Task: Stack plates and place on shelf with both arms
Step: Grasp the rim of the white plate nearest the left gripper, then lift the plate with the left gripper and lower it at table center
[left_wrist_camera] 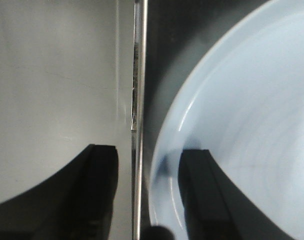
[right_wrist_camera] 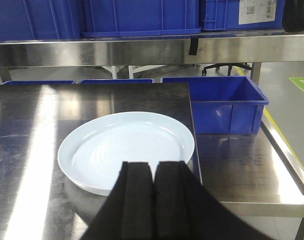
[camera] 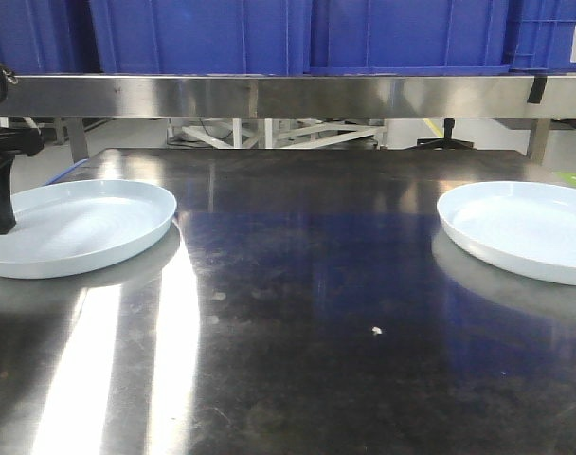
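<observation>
The left plate [camera: 84, 226] is seen at the left of the front view, its rim straddled by the left gripper [left_wrist_camera: 151, 156], whose fingers are held apart. The right plate [right_wrist_camera: 126, 147] is seen mid-frame on the steel tabletop [right_wrist_camera: 27, 130], just beyond the right gripper [right_wrist_camera: 153, 174], whose fingers are pressed together on nothing. The shelf [camera: 288, 95] is seen across the top.

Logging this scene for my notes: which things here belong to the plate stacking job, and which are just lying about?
Job: left plate, right plate, steel shelf.
Lying about: blue crates on the shelf, open crate beside the tabletop, white speck.

Open tabletop [camera: 307, 284] between left plate [camera: 75, 227] and right plate [camera: 525, 232]; shelf rail [camera: 288, 95] and blue crates [camera: 297, 33] across the back.
</observation>
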Motion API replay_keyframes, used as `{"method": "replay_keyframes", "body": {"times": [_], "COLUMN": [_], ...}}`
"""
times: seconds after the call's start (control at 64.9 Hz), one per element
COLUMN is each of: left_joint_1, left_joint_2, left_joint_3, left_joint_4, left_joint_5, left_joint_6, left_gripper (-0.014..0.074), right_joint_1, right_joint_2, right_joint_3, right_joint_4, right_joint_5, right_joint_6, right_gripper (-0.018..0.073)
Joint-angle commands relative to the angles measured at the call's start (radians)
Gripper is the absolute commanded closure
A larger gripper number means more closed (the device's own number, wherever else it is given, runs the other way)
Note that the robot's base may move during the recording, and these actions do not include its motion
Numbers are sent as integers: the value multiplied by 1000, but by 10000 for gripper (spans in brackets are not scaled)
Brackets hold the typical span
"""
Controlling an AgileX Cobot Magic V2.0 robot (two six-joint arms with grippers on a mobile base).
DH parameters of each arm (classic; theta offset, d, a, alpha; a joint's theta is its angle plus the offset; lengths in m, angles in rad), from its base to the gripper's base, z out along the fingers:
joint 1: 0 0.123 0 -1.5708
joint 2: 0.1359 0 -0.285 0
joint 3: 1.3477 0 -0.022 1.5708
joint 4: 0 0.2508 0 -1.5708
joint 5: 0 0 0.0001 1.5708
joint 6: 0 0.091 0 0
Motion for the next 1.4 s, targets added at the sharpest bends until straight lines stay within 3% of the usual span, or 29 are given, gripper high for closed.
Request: {"method": "replay_keyframes", "body": {"times": [0.0,0.2,0.493,0.662,0.816,0.939,1.155,1.386], "left_joint_1": [-6,-6,-4,-4,-13,-70,-228,-307], "left_joint_2": [-49,-49,-49,-49,-49,-49,-37,6], "left_joint_3": [-28,-30,-97,-167,-198,-198,-198,-198], "left_joint_4": [-14,-14,-38,-184,-398,-481,-468,-454], "left_joint_5": [8,22,144,203,230,205,43,-1], "left_joint_6": [-5,-5,-5,2,58,67,67,35], "left_gripper": [299,521,509,508,508,509,508,508], "right_joint_1": [-4,-4,-4,-4,-4,-4,-4,-4], "right_joint_2": [-19,-19,-19,-19,-19,-19,-19,-19], "right_joint_3": [0,0,0,0,0,0,0,0], "right_joint_4": [-11,-11,-11,-11,-11,-11,-11,-11], "right_joint_5": [-83,-83,-83,-83,-83,-83,-83,-83], "right_joint_6": [-11,-11,-11,-11,-11,-11,-11,-11], "right_gripper": [512,512,512,512,512,512,512,512]}}
